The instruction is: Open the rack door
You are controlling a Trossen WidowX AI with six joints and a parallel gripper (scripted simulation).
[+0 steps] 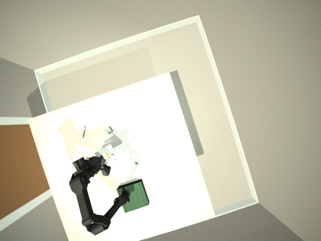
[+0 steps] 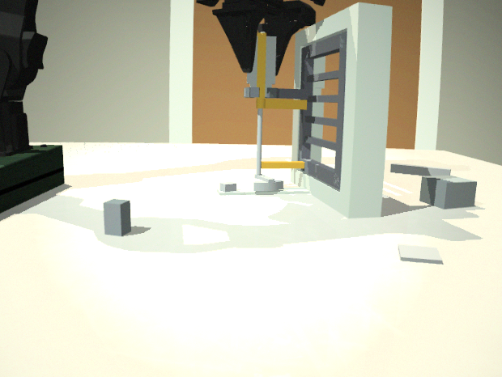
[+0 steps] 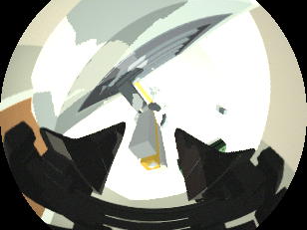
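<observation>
The door's upright handle (image 2: 261,61) (image 3: 144,138) is a grey block with a yellow strip. My gripper (image 2: 261,73) (image 3: 150,127) is open, with its fingers pointing down on either side of the handle's upper part. In the wrist view there is a gap between the handle and each finger. The dark grey barred door (image 2: 342,81) looks flush inside its pale frame (image 2: 369,121). Yellow arms join the handle side to the door. In the top view, the arm hides much of the handle and door.
A thin rod (image 2: 259,141) stands below the handle. A small grey block (image 2: 116,218) (image 1: 136,163), a larger grey block (image 2: 456,193) (image 1: 109,130), a flat pale tile (image 2: 419,253) and a long grey bar (image 1: 83,131) lie around the frame. The arm's green base (image 1: 139,199) is nearby.
</observation>
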